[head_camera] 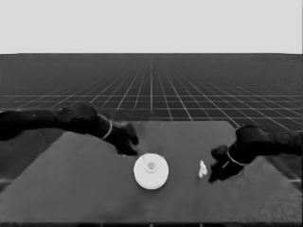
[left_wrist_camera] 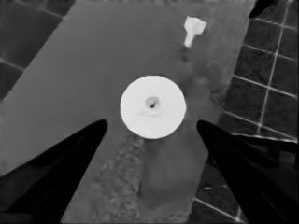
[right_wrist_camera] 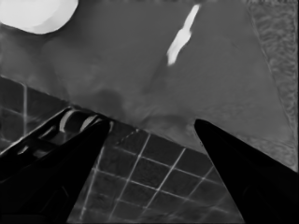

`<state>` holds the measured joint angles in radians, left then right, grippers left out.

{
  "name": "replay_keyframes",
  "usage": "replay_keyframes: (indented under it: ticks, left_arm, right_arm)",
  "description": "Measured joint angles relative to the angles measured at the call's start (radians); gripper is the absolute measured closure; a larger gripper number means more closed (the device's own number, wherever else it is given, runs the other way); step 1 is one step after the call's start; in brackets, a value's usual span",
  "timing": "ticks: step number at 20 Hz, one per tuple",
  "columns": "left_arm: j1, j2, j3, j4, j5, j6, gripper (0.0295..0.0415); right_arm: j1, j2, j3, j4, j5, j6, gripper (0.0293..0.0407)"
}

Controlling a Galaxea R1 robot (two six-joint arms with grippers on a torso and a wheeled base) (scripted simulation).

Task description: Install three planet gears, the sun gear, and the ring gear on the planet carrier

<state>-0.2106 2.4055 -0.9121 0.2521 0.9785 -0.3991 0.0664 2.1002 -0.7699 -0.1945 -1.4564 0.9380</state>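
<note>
Ring gear (head_camera: 151, 171) flat mid-table — hole up, both hands apart.

We see a dark table (head_camera: 71, 189) with a flat, faintly mottled top filling the foreground | beyond and beside it, a dark floor (head_camera: 151, 85) ruled with a pale grid running back to a straight horizon | above that, a pale blank band (head_camera: 151, 26), evenly lit

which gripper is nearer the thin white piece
Right. The right gripper sits just beside the thin white piece, both fingers spread. The left gripper is farther off, past the larger round part.
</note>
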Motion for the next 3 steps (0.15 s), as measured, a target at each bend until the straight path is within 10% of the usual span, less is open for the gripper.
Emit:
replay_keyframes:
  ticks: [3]
  left_arm:
    - [-0.105, -0.528, 0.393, 0.046, -0.240, 0.597, 0.0323]
  right_arm:
    - [0.043, 0.174, -0.338, 0.099, -0.062, 0.148, 0.0314]
